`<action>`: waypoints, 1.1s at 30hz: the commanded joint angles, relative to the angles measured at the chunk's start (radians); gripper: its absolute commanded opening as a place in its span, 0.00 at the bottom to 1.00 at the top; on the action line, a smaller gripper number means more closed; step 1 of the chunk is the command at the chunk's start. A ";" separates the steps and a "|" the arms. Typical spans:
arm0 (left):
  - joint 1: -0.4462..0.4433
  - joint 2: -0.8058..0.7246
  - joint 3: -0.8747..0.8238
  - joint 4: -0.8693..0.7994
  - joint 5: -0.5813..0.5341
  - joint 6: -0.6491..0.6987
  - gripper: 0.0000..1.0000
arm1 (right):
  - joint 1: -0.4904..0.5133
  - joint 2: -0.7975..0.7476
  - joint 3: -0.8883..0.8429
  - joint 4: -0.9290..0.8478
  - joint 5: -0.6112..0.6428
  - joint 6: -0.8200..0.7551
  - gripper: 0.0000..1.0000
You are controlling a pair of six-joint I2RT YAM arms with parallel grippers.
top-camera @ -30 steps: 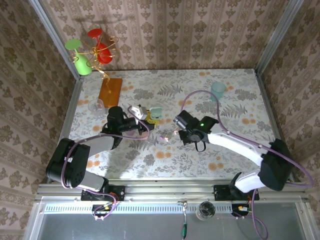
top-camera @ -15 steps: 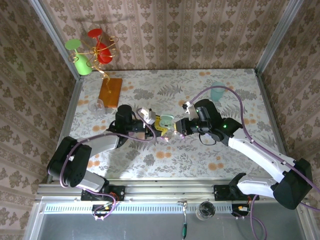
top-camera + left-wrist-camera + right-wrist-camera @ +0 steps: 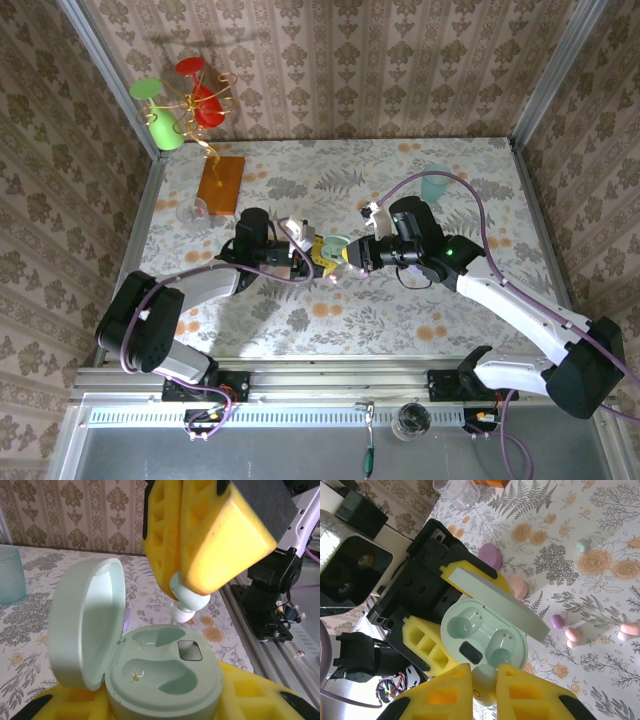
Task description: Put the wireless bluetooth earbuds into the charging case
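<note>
Shows the right gripper (image 3: 484, 672) clenched on a mint earbud (image 3: 484, 685), pinched between yellow pads (image 3: 445, 690) with just the rounded end protruding. Places that earbud just above the charging case (image 3: 480, 640), near the rim on the right arm's side, apart from it and not yet in either of the wells (image 3: 165, 680). Shows the left gripper (image 3: 312, 252) grasping the case at its sides, raised off the table (image 3: 480, 160) near its middle, with the lid (image 3: 85, 625) swung up and back.

Reads as the insertion step, barely begun, with both wells looking bare. Calls for a small shift over the matching well, a straight descent until seated, then release. Depends on the earbud's orientation, not judgeable here.

Includes loose earbuds, lilac (image 3: 558, 621), pink (image 3: 574, 635) and mint (image 3: 582, 545), lying on the table near its middle, beside two closed cases, lilac (image 3: 490, 556) and pink (image 3: 516, 586).

Hides most of the held earbud between the pads. Cuts off the left fingertips under the case in the left wrist view. Leaves the tiny gold contact (image 3: 135, 677) in one well hard to make out.
</note>
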 commanded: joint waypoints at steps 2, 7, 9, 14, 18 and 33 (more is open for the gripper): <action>-0.008 0.004 0.038 -0.060 0.045 0.072 0.33 | -0.001 0.003 0.025 0.023 -0.005 -0.013 0.15; -0.008 0.002 0.042 -0.052 0.052 0.066 0.33 | -0.001 0.030 0.021 0.026 -0.014 -0.010 0.15; -0.009 -0.001 0.043 -0.046 0.053 0.059 0.33 | -0.001 0.038 0.014 0.031 -0.013 -0.009 0.15; -0.008 -0.003 0.033 0.005 0.055 0.028 0.33 | -0.001 0.066 0.006 0.039 -0.022 -0.003 0.15; -0.008 -0.004 0.026 0.042 0.054 0.006 0.33 | -0.003 0.076 0.001 0.042 -0.021 -0.001 0.16; -0.008 0.005 0.024 0.061 0.051 -0.003 0.33 | -0.009 0.036 0.023 -0.003 0.021 0.038 0.30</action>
